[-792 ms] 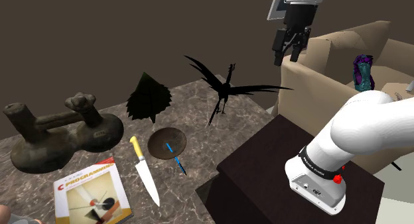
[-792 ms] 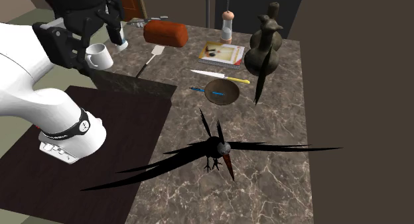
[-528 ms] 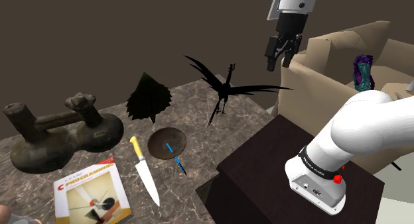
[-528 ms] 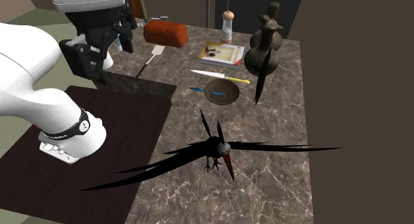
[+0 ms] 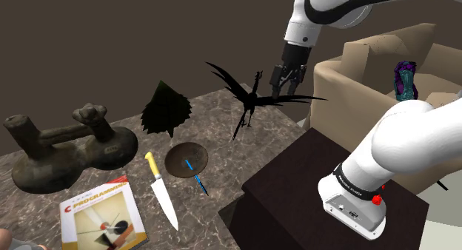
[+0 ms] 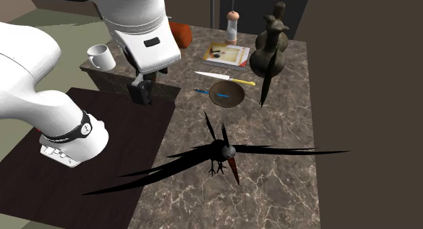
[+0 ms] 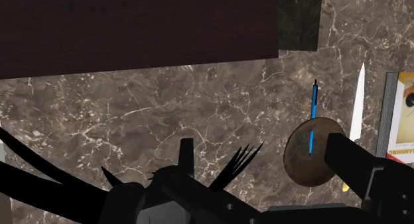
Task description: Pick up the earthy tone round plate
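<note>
The all-black two-finger gripper (image 5: 284,88) hangs in the air with its fingers (image 7: 351,168) set apart and nothing between them. It points down by the corner of the dark brown box stand (image 6: 102,160), above one wing of the black spread-winged bird figure (image 5: 252,102).

The brown round plate (image 5: 185,158) lies flat on the grey marble tabletop (image 5: 215,134), well apart from the gripper and close to the table edge facing the stand. A thin blue pen (image 5: 195,172) lies across the plate, and its end pokes over the rim toward that edge. A yellow-handled knife (image 5: 161,193) lies just beside the plate, not touching it, with a white programming book (image 5: 100,215) beyond it. Bare marble separates the plate from the bird. A bulky dark brown sculpture (image 5: 67,149) stands farther off.
</note>
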`<state>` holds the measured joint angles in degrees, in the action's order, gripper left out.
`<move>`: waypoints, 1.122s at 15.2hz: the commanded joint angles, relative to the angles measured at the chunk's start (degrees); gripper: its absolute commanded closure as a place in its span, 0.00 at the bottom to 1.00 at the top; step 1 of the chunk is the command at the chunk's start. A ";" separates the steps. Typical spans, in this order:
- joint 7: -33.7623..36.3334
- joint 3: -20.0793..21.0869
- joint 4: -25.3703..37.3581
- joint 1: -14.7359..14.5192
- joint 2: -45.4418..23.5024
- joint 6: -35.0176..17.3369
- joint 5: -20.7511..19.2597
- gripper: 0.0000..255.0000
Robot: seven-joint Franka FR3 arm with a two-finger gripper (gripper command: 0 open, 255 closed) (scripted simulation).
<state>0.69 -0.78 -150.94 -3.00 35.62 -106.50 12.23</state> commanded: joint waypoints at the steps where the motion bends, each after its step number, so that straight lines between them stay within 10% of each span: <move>1: -1.45 -0.03 -0.97 -1.07 -3.52 -5.24 2.04 0.00; 17: -23.28 1.34 6.98 -11.88 -38.58 -34.79 29.59 0.00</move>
<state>-20.71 0.22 -145.43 -14.42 -0.43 -140.13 39.48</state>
